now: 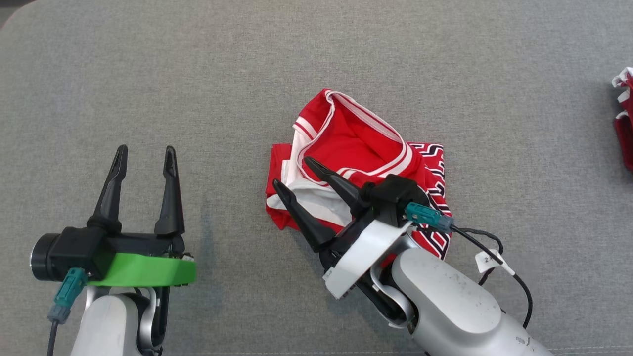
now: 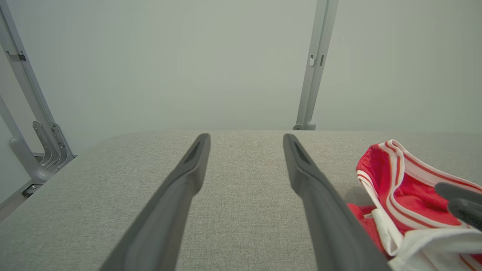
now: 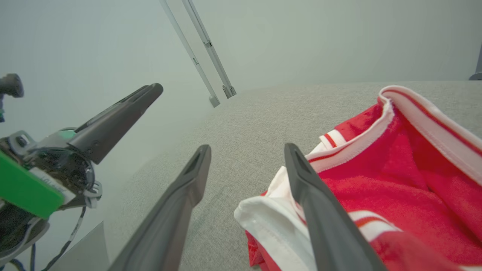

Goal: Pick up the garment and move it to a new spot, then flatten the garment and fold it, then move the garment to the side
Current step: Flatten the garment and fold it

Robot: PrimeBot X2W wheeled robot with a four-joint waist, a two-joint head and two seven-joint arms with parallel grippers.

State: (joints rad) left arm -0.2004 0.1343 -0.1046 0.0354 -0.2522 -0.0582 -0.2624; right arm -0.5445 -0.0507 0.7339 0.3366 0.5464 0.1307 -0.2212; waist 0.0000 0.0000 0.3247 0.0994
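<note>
Grey woven cloth covers the wide surface (image 1: 148,74), which takes up nearly all of the head view. A crumpled red garment (image 1: 361,148) lies a little right of centre on it. The garment has white trim (image 1: 309,195), and black-and-white lettering runs down its right side. One banded opening stands up in a loose loop, and the rest is bunched in layers beneath it. The right tool (image 1: 292,171) reaches in from the lower right with its fingers spread apart and nothing pinched. One finger lies over the white trim at the garment's near left edge, and the other is over bare surface just beside it. The left tool (image 1: 146,148) hangs well to the left of the garment, open and empty, with its fingers pointing away from the robot. A scrap of red-and-white cloth (image 1: 624,118) shows at the far right edge. The garment looks light, thin and limp, so it will probably sag and slide once lifted rather than keep any shape. The stitched white trim seems the firmest place to pinch. Taking two separated points along one edge, one per tool, should help spread it flat.
</note>
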